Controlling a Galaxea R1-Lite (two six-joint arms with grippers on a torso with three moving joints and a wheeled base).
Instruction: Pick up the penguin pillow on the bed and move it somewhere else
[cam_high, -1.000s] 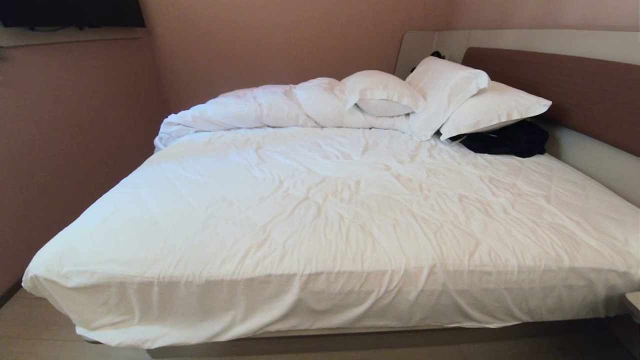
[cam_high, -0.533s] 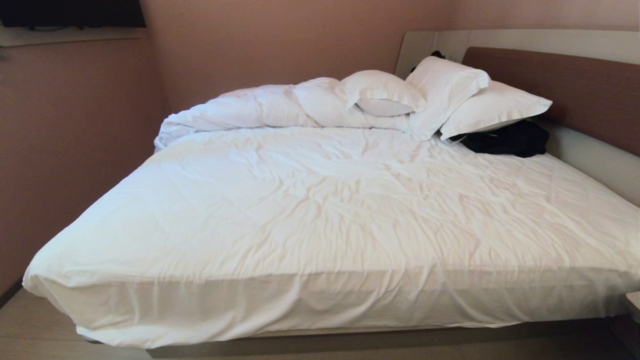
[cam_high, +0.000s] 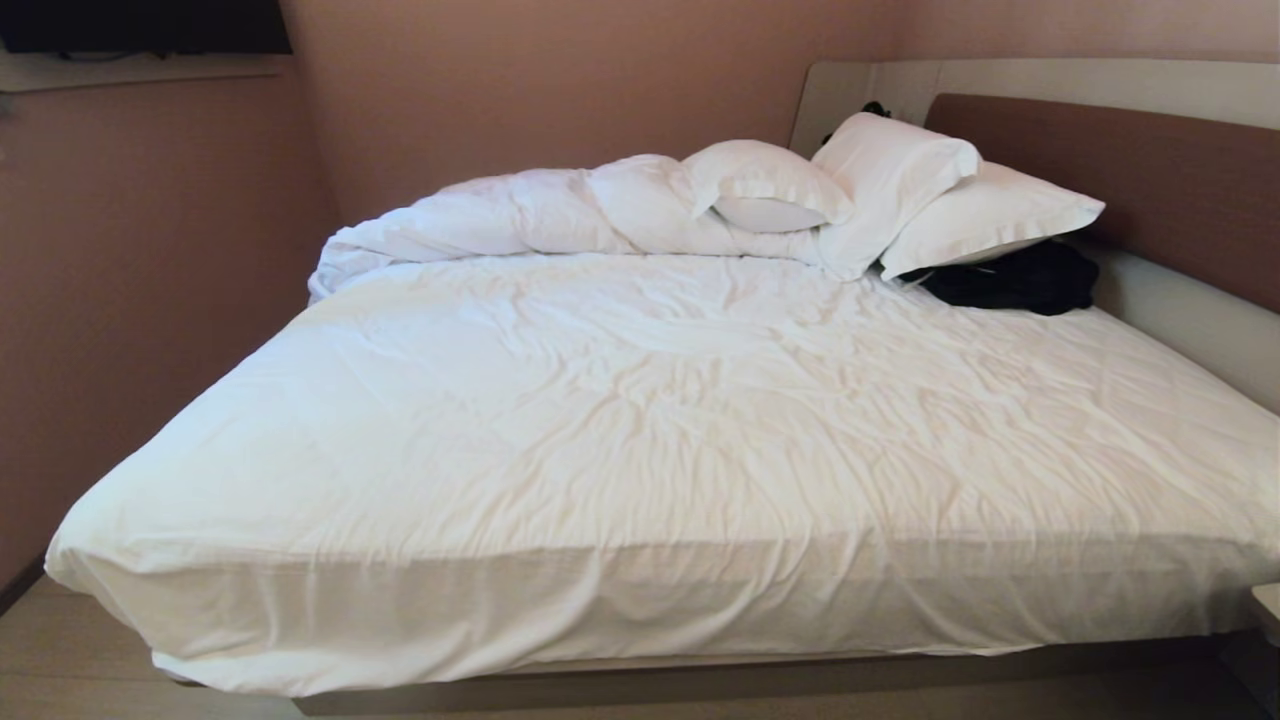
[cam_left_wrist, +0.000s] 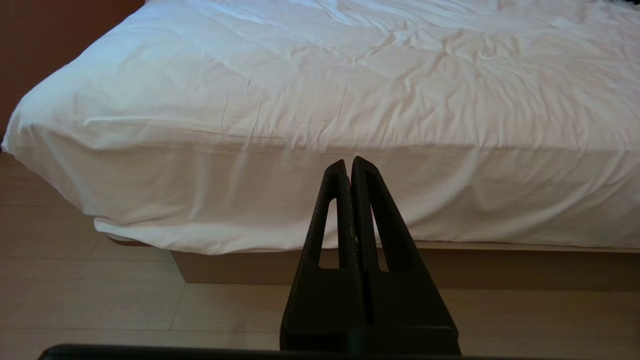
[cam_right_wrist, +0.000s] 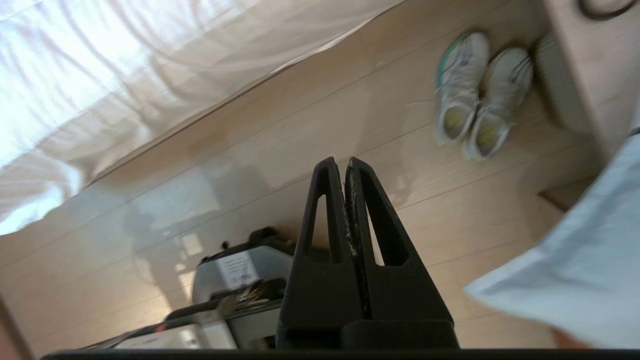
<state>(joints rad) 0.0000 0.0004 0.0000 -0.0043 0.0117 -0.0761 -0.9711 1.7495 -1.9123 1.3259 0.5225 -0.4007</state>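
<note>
The bed (cam_high: 640, 420) fills the head view, its wrinkled white sheet bare, and no arm shows there. A light blue cloth corner, apparently the penguin pillow (cam_right_wrist: 575, 280), lies off the bed at the edge of the right wrist view; no print shows on it. My right gripper (cam_right_wrist: 341, 161) hangs over the wooden floor beside that corner, shut with nothing in it. My left gripper (cam_left_wrist: 348, 161) is parked low, facing the bed's side (cam_left_wrist: 300, 190), shut and empty.
A bunched duvet (cam_high: 540, 215), white pillows (cam_high: 890, 180) and a black cloth item (cam_high: 1010, 280) lie by the brown headboard (cam_high: 1130, 180). On the floor are a pair of sneakers (cam_right_wrist: 475, 95), a cabinet (cam_right_wrist: 590, 65) and my own base (cam_right_wrist: 235, 270).
</note>
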